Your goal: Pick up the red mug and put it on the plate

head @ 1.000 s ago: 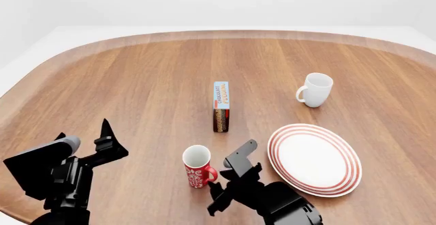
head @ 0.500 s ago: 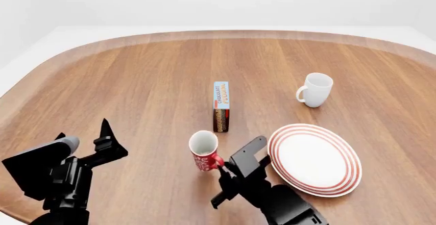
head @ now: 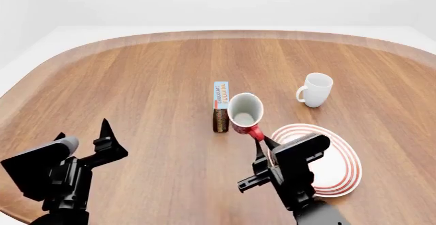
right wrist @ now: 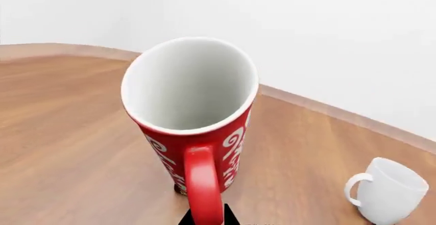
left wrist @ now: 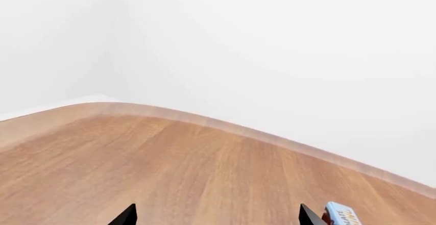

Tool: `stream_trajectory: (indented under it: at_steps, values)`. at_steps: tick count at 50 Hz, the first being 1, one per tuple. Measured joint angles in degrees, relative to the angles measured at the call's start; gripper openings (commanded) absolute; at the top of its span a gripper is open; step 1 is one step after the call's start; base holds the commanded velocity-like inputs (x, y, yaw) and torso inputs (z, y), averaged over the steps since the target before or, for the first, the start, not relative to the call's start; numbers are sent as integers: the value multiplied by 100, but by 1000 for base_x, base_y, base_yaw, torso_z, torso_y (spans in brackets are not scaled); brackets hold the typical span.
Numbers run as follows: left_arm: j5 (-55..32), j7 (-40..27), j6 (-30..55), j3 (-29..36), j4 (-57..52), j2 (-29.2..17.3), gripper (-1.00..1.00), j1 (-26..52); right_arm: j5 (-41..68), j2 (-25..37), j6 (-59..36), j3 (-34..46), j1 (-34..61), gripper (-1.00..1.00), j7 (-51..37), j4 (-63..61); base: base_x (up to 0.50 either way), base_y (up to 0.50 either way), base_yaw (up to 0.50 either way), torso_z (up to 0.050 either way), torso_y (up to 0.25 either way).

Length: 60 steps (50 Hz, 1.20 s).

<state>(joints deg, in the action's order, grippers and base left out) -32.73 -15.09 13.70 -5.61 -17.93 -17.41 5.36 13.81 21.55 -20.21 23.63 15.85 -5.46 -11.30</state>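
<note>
Above the table [head: 136, 82], the red mug [head: 244, 114] shows its white inside.

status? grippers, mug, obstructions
Right gripper shut on red mug by its handle, mug lifted. Left gripper open, empty. Plate just right of mug, not yet over it. Pudding box close on mug's left; white mug apart.

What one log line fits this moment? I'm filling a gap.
right hand: holds red mug by handle, lifted | plate: bare | left hand: idle, open
</note>
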Motion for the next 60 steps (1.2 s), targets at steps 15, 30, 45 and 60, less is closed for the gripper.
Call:
stream_trajectory:
  at_steps: [15,30,45,60]
  values:
    - [-54,-30,-4,-12,-47,-33,100,-20,393,423,-603,-934,-906,-100,-858,-1526,0,0,0,0,0]
    - [-91,-60,-6,-12,-48,-56,100,-17,1115,538,-1358,-1913,-1416,-100,-1458,-2270,0,0,0,0,0]
    - [-122,-91,-5,-5,-38,-77,100,-5,1878,533,-1791,-2780,-1677,-100,-1589,-2214,0,0,0,0,0]
    - [-144,-110,-19,5,-37,-95,100,-7,2153,446,-1773,-3033,-1484,-100,-1402,-1488,0,0,0,0,1]
